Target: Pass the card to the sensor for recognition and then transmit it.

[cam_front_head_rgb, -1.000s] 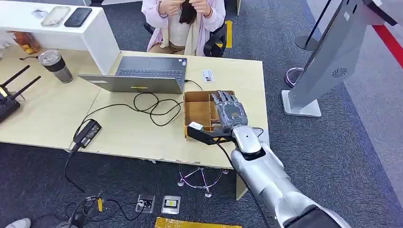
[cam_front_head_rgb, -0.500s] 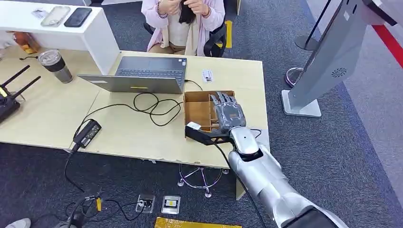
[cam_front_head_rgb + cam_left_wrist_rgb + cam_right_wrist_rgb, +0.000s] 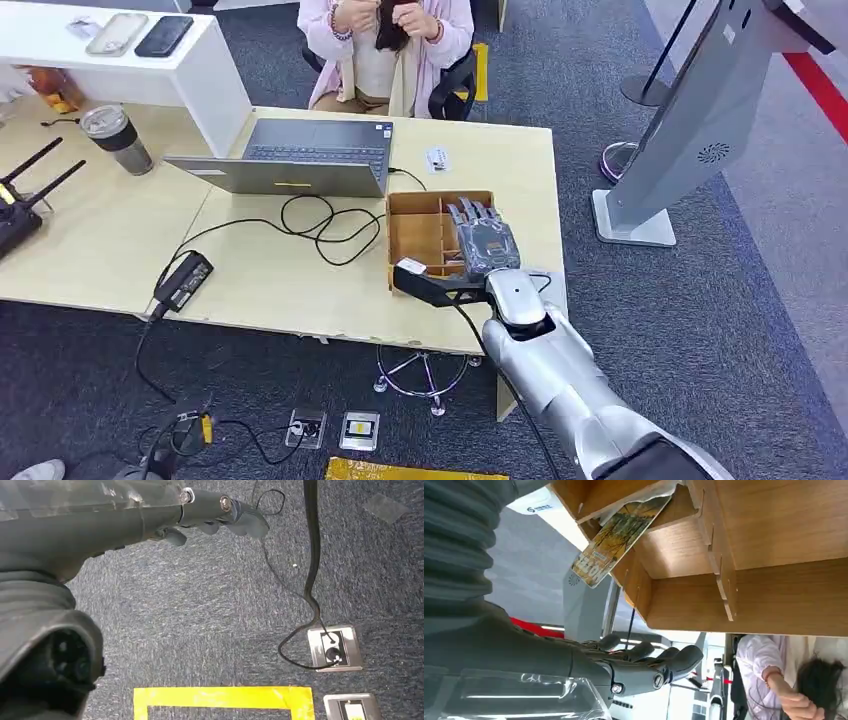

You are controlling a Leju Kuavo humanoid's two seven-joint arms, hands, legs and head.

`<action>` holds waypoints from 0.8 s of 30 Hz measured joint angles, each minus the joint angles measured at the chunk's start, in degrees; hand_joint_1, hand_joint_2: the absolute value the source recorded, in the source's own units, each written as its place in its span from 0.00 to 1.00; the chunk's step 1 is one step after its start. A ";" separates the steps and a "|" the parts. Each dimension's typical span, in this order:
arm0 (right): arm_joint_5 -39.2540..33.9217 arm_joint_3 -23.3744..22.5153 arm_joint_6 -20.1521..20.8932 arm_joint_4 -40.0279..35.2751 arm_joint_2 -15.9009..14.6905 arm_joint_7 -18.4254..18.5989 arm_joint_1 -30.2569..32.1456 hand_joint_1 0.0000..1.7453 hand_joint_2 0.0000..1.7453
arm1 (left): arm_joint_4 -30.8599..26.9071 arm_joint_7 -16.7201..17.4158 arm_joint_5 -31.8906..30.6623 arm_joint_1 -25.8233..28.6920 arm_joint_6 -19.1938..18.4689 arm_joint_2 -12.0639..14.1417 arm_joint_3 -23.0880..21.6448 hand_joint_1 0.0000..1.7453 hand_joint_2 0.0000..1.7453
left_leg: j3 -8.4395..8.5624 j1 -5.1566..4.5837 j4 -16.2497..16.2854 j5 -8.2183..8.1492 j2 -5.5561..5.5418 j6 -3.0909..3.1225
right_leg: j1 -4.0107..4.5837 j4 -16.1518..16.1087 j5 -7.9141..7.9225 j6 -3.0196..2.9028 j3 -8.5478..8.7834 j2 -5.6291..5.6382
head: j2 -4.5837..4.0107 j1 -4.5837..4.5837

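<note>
Over the wooden box [image 3: 425, 232] on the desk, the right hand [image 3: 482, 240] hovers with fingers straight, holding nothing. Card [image 3: 620, 541] leans in a compartment beside it, so a sloppy reach could jam it against the divider.

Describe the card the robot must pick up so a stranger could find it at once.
On the wooden desk, right of the laptop, sits a divided wooden box. The card leans out of one compartment, printed with yellow autumn trees.
</note>
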 joint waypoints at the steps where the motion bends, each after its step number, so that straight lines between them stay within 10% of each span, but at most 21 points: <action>1: -0.07 0.00 0.02 0.00 0.00 -0.02 0.00 0.00 1.00 | 0.00 0.00 -0.18 0.00 0.00 0.00 0.20 0.00 0.00 | 0.00 0.00 0.00 0.00 0.00 0.00 | 0.00 0.00 0.00 0.00 0.00 0.00 | 0.00 0.00; 24: -0.13 0.04 0.09 0.33 -1.79 0.72 0.01 0.01 1.00 | 0.00 0.00 -2.06 0.00 -1.11 -0.11 2.17 0.00 0.00 | 0.00 0.00 0.00 0.00 0.00 0.00 | 0.00 0.00 0.00 0.00 -0.01 0.00 | 0.00 0.02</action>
